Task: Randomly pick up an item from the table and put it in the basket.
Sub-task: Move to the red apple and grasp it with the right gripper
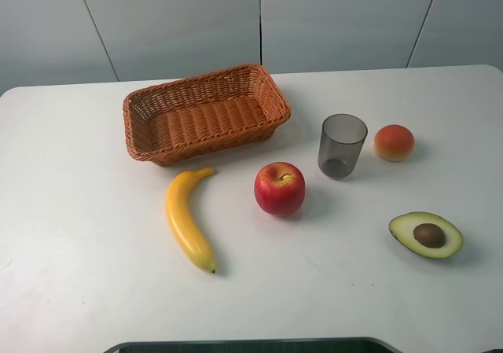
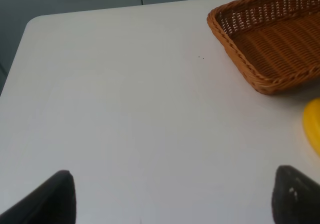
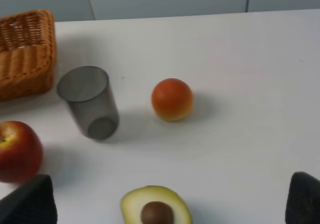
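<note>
Nearest the front edge of the desk [image 1: 78, 274] lie a yellow banana [image 1: 187, 221] on the left and an avocado half [image 1: 426, 235], cut face up, on the right. Red apple [image 1: 279, 188] rests on the desk near its middle, between banana and grey cup [image 1: 342, 145], touching neither, outside the wicker basket [image 1: 208, 142] standing behind it to the left; an orange-pink fruit [image 1: 394, 142] sits just beside the cup. Left gripper [image 2: 175, 199] and right gripper [image 3: 167, 196] both hang released, 2 fingers each spread wide, grasping nothing.
</note>
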Available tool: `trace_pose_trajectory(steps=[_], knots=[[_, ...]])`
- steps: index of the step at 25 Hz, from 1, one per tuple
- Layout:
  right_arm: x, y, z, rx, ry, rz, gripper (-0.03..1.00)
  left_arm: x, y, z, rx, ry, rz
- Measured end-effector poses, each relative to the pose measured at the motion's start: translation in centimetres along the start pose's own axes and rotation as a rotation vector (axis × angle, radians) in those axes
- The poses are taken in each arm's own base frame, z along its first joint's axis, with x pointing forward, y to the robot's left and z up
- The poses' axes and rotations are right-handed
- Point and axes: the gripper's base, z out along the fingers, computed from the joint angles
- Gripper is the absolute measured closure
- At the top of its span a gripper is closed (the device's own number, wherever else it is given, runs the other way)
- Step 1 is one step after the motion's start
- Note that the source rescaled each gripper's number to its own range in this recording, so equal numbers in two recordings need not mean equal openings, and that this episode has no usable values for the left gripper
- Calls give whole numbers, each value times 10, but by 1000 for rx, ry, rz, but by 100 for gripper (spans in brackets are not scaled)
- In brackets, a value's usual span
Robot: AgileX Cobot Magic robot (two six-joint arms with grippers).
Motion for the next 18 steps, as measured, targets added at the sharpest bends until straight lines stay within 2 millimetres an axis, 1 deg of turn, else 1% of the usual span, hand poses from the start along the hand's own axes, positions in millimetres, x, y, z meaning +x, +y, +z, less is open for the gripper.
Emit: trace_pose_trajectory(steps=[5, 9, 14, 18], knots=[[-3, 2, 3, -26, 17, 22, 2, 0, 0, 0, 0, 0, 0], [-14, 2, 22, -36, 147, 5, 2, 0, 0, 0, 0, 0, 0], [-43, 6, 45, -109, 260, -112, 2, 0, 0, 0, 0, 0, 0], [-66, 8, 67, -170, 334, -221, 2, 0, 0, 0, 0, 0, 0]])
